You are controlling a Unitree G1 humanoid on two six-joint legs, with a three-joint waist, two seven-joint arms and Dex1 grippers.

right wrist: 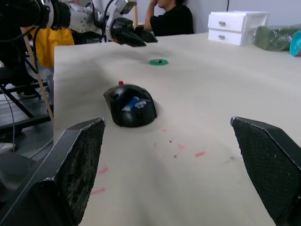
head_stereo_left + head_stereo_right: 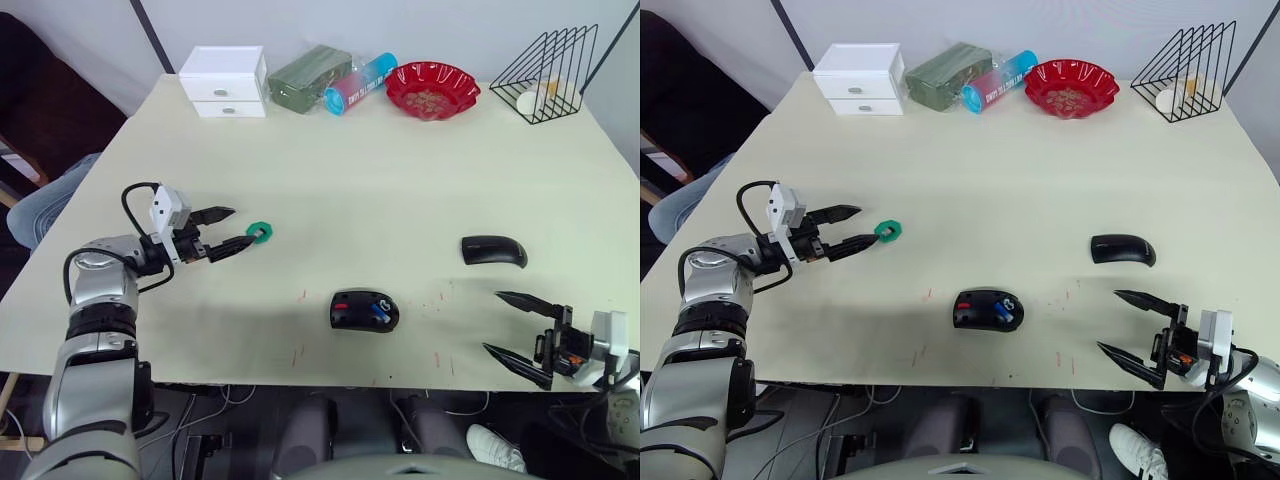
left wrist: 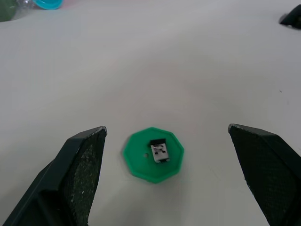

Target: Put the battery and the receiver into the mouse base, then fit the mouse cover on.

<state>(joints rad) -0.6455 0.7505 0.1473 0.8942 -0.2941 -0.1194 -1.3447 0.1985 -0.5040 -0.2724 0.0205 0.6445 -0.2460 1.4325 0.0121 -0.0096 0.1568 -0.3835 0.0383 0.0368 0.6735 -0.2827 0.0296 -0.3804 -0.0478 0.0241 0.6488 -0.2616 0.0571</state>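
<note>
Receiver pickup was the step in hand. The left claw (image 2: pixel 228 232) was spread wide and empty, low over the worktop (image 2: pixel 400 170), with its fingertips just short of a green disc (image 2: pixel 259 232). In the left wrist view the receiver (image 3: pixel 159 151) lay on top of that disc, a small black and silver part, between the two open fingers but not touched by either.

The mouse base (image 2: pixel 364 310) sat near the front edge of the worktop, roughly midway between the two arms, open side up with red and blue parts showing. The battery (image 1: pixel 131 103) appeared to be seated in it already, as a white and blue cylinder inside the shell. The mouse cover (image 2: pixel 493 250) lay apart to the right of the base, closer to the right arm.

The right claw (image 2: pixel 520 335) was also wide open and held nothing, waiting over the worktop near its front right corner.

The next move probably called for the left claw to advance slightly, centre on the receiver and close gently, since the part was small and could slip off the disc.
</note>
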